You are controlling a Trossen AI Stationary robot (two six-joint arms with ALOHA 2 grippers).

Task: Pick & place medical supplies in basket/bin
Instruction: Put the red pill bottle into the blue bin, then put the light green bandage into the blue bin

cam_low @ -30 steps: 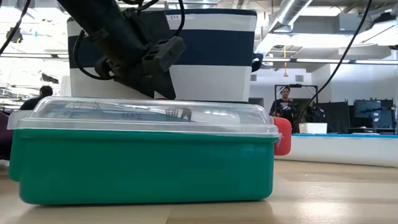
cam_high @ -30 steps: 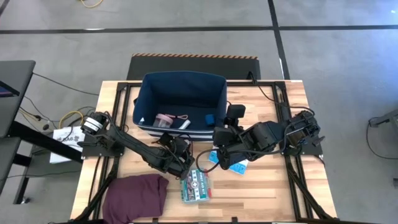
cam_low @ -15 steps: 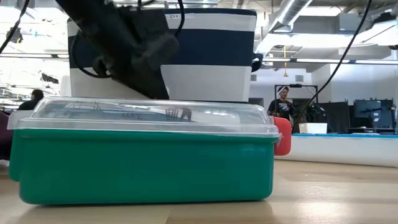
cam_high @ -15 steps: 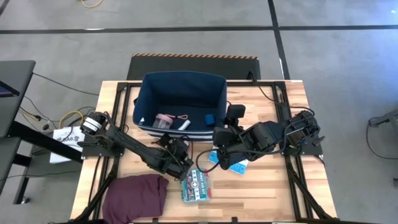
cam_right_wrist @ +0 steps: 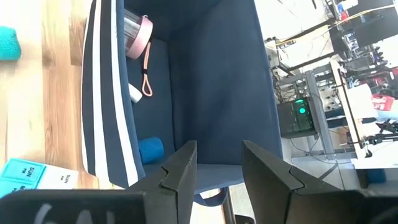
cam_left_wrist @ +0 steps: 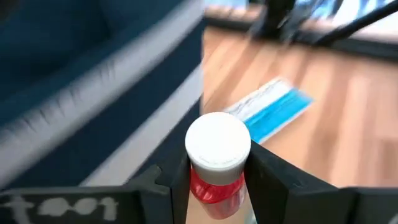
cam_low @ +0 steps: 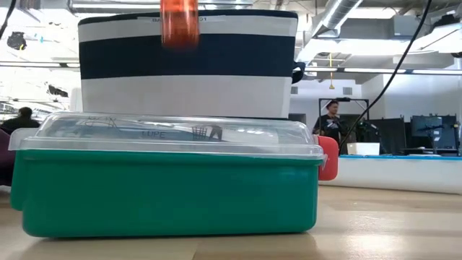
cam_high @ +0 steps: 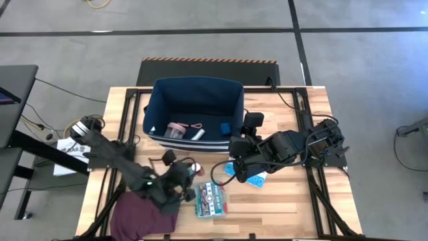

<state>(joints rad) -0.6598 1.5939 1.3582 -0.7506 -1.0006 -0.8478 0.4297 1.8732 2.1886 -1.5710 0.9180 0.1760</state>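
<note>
Since the earlier frames the left arm has swung away from the bin's front wall, and the left gripper (cam_high: 175,189) now sits over the table's front, between the purple cloth (cam_high: 137,215) and the green-white flat box (cam_high: 210,199). Its fingers are clamped on the white-capped vial (cam_left_wrist: 217,158), which stands upright between them; in the low view the vial (cam_low: 179,22) shows lifted in front of the basket/bin (cam_high: 194,112). The vial looks light, stiff and smooth, so it could slip or pivot; a grip across the body just under the cap, as here, seems the sound one. The right gripper (cam_right_wrist: 217,167) hovers beside the bin with its fingers apart and empty, the light-blue pill organizer (cam_high: 242,171) beneath that arm. Inside the bin lie the pink-lidded clear jar (cam_high: 177,130), the white tube (cam_high: 199,134) and a blue block (cam_high: 227,127). The vial's lower part shows below the fingers, and its contents cannot be made out
</note>
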